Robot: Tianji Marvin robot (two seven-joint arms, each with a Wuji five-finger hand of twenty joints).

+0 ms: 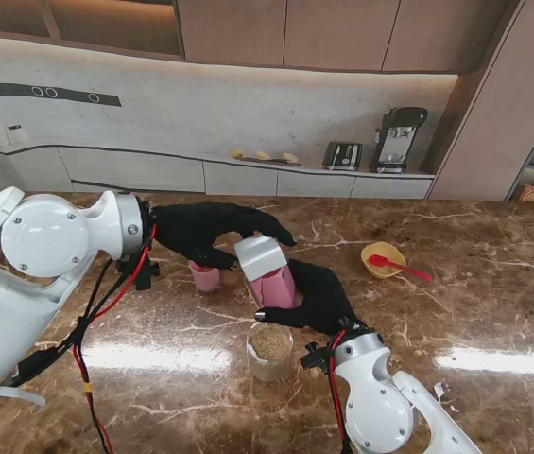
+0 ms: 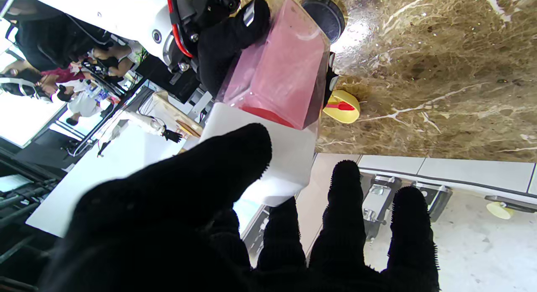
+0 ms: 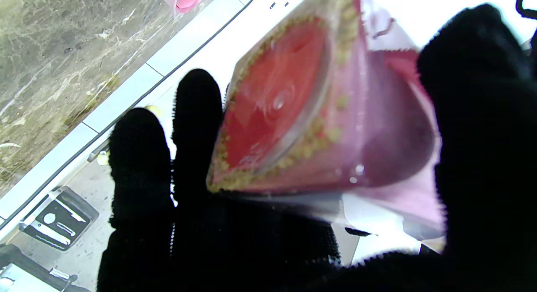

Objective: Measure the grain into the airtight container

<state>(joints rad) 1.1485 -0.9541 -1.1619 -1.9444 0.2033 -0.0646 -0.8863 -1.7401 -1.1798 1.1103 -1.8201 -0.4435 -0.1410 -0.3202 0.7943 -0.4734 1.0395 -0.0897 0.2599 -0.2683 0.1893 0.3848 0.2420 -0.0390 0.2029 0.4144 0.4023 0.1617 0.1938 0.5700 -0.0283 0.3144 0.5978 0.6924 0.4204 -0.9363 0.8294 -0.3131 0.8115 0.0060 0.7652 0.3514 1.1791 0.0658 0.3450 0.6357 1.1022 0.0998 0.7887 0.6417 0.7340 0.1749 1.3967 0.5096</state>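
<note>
While our right hand (image 1: 318, 301) wraps its black-gloved fingers (image 3: 140, 157) around the pink container (image 1: 274, 284), we hold that container lifted off the worktop (image 1: 456, 312) and tipped, its white lid (image 1: 259, 253) pointing away from us. Our left hand (image 1: 212, 232) reaches in from the left with its fingers spread, thumb (image 2: 201, 174) resting against the lid, though it does not grip anything. Through the right wrist camera we see yellowish grains clinging around the container's red inner end (image 3: 277, 99). Directly nearer to us than the tilted container stands a clear glass jar (image 1: 270, 352) partly filled with brown grain, near the middle of the worktop. A small pink cup (image 1: 205, 276) sits just under our left hand. Toward the worktop's far right, well apart from both hands, a yellow bowl (image 1: 383, 259) carries a red spoon (image 1: 401, 269).
</note>
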